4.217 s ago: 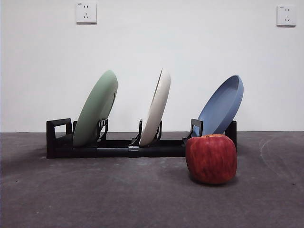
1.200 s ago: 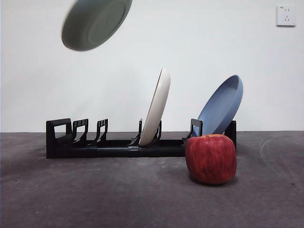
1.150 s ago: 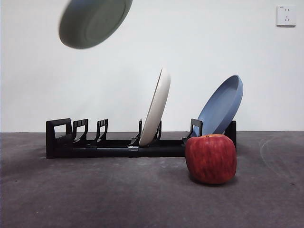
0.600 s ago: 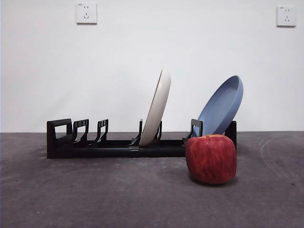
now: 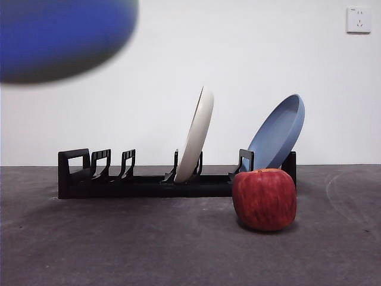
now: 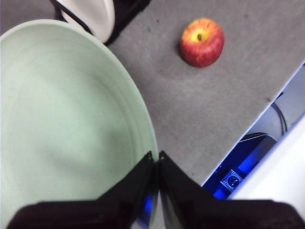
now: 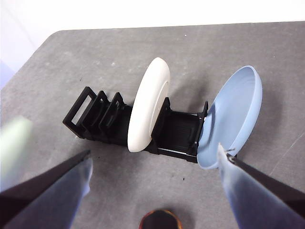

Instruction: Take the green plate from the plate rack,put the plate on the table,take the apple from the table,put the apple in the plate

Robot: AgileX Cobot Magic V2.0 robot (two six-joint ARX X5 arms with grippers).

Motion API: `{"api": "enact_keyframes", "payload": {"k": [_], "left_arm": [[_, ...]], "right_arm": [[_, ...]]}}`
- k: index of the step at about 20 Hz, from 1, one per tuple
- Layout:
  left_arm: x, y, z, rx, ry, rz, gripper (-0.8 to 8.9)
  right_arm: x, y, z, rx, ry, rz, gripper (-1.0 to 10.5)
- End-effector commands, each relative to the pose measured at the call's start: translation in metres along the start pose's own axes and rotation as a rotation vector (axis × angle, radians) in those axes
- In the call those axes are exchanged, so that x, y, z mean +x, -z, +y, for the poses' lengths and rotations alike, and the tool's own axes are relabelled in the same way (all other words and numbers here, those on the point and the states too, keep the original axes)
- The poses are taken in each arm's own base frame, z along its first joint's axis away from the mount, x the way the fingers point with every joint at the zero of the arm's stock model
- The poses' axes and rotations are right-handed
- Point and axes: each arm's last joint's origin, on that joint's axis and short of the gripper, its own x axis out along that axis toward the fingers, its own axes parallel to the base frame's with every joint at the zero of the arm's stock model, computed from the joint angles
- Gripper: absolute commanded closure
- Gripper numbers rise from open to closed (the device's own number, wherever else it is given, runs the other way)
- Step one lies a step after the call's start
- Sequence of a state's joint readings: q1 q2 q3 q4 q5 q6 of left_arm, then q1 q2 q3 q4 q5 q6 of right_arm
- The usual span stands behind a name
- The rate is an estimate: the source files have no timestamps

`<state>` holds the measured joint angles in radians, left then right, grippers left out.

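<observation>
The table [image 5: 178, 250] carries the rack [image 5: 107, 179], which holds 2 plates, white [image 5: 196, 137] and blue [image 5: 277, 134]. The green plate [image 6: 62, 124] is in the air, clamped at its rim by the left pincer [image 6: 156, 160]. In the front view it is only a blurred dark blue shape, cut off at the top left corner; 0.5 s ago it was out of that view. The apple [image 5: 264, 199] sits before the rack. The right pincer [image 7: 152, 164] hangs wide, empty.

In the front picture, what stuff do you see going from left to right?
Blurry dark-blue-looking shape at top left → long black plastic plate rack → cream-white round plate → big red apple → blue round plate
</observation>
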<state>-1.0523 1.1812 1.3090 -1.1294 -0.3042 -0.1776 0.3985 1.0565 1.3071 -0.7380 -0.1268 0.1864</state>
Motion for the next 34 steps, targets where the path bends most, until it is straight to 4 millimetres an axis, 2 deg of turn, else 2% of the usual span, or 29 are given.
{"api": "enact_keyframes", "payload": {"k": [1, 5, 7, 10, 14, 17, 21, 22, 24, 25, 31, 34], "left_arm": [[0.040, 0.010, -0.012, -0.015, -0.010, 0.002, 8.26], [0.098, 0.029, -0.025, -0.010, -0.092, -0.001, 8.26], [0.120, 0.037, -0.029, -0.002, -0.098, 0.037, 8.26], [0.145, 0.040, -0.036, 0.014, -0.091, 0.090, 8.26], [0.175, 0.039, -0.049, 0.015, 0.025, 0.136, 8.26], [0.191, 0.044, -0.054, 0.029, 0.016, 0.189, 8.26], [0.195, 0.047, -0.052, 0.011, 0.030, 0.222, 8.07], [0.195, 0.047, -0.051, 0.000, 0.032, 0.224, 7.65], [0.196, 0.046, -0.049, -0.022, 0.026, 0.226, 5.76], [0.196, 0.046, -0.048, -0.026, 0.024, 0.228, 5.25], [0.193, 0.044, -0.038, -0.052, -0.002, 0.219, 5.26], [0.168, 0.038, -0.033, -0.072, 0.014, 0.145, 5.26]], "right_arm": [[-0.001, -0.001, 0.000, -0.005, 0.003, -0.004, 5.1], [-0.001, 0.001, 0.000, -0.002, 0.007, 0.018, 5.1], [-0.001, 0.002, 0.000, -0.002, 0.008, 0.024, 5.1], [-0.001, 0.002, 0.000, -0.002, 0.008, 0.024, 5.1], [-0.001, 0.002, 0.000, -0.002, 0.008, 0.026, 5.1], [-0.001, 0.002, 0.000, -0.003, 0.010, 0.033, 5.1], [-0.001, 0.003, 0.000, -0.002, 0.011, 0.042, 5.1], [-0.001, 0.003, 0.000, -0.002, 0.011, 0.042, 5.1], [-0.001, 0.003, 0.000, -0.002, 0.011, 0.042, 5.1], [-0.001, 0.003, 0.000, -0.002, 0.011, 0.042, 5.1], [-0.001, 0.004, -0.001, -0.001, 0.013, 0.051, 5.1], [-0.001, 0.009, -0.002, -0.005, 0.021, 0.101, 5.1]]}}
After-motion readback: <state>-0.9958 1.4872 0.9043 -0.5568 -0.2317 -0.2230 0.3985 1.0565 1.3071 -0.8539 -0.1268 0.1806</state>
